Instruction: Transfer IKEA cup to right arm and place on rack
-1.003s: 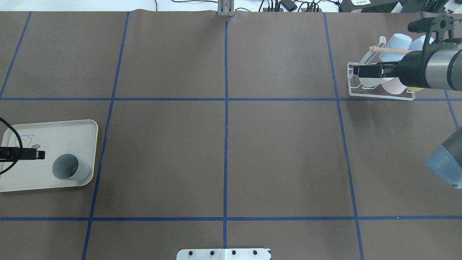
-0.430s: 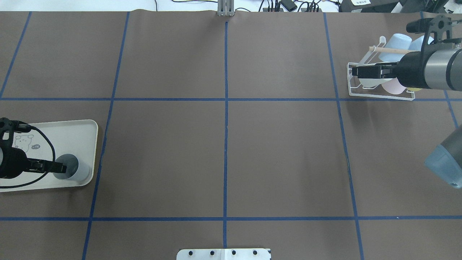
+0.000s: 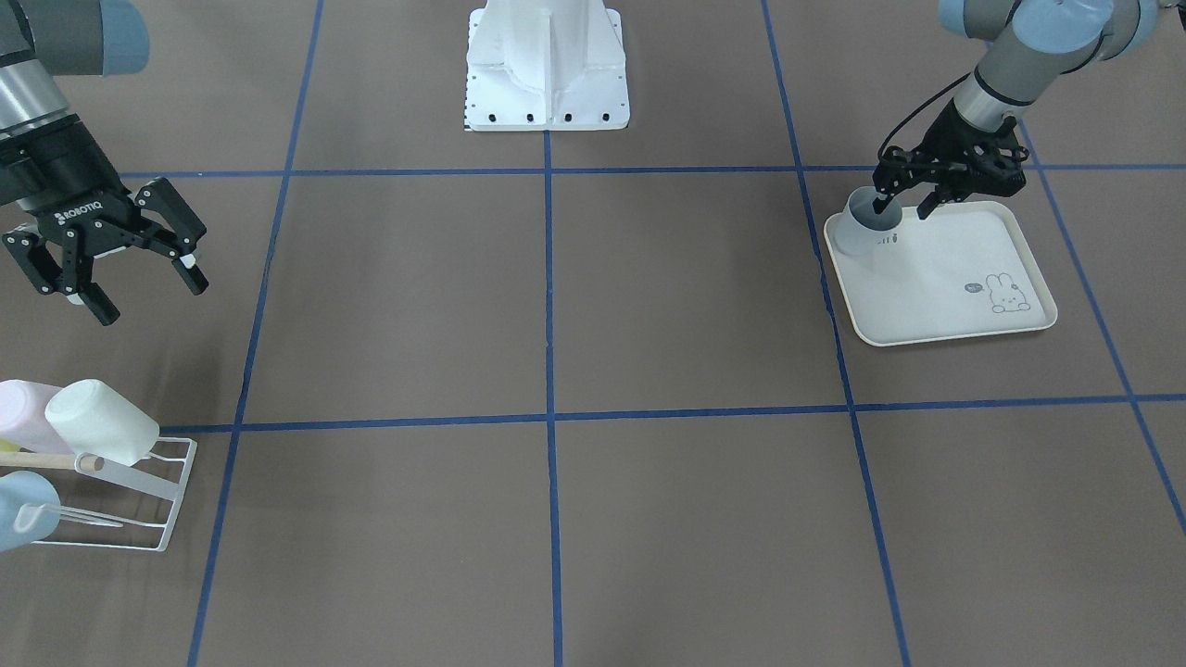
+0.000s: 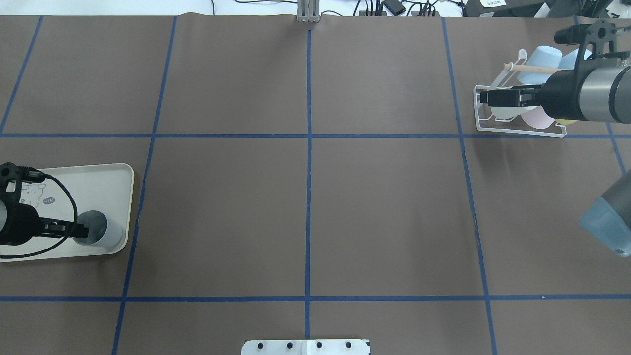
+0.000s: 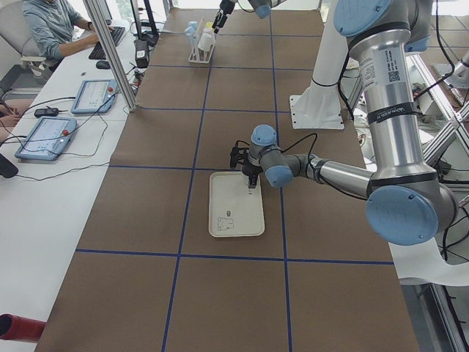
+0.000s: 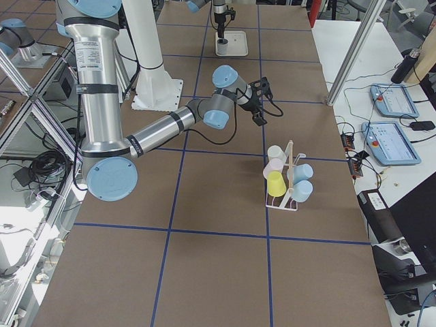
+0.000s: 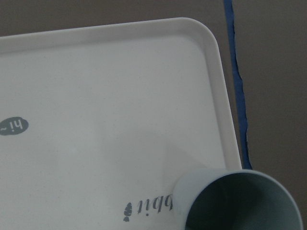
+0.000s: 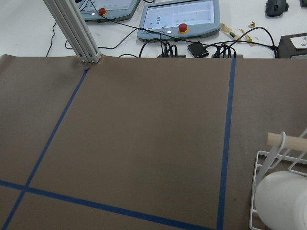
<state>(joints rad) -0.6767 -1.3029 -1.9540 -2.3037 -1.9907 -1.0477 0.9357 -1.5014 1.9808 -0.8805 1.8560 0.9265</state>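
Observation:
A pale grey-blue IKEA cup (image 4: 104, 232) stands upright on the cream tray (image 4: 93, 190), in its corner nearest the table's middle. My left gripper (image 3: 901, 209) is open over the cup (image 3: 854, 233), one finger inside the mouth and the other outside the wall. The left wrist view shows the cup's rim (image 7: 244, 201) at the bottom right. My right gripper (image 3: 148, 298) hangs open and empty in the air beside the white wire rack (image 3: 139, 482). In the overhead view the right gripper (image 4: 493, 97) overlaps the rack (image 4: 476, 111).
The rack holds several cups, among them white (image 3: 102, 421), pink (image 4: 537, 119) and blue (image 4: 546, 55). The robot's white base (image 3: 547, 65) stands at the table's edge. Beyond the far edge lie cables and control panels (image 8: 180, 19). A seated person (image 5: 51, 26) is at the side desk.
My left gripper has moved across the tray to the cup and come down, so one finger now sits in its mouth. The right arm has hardly moved.

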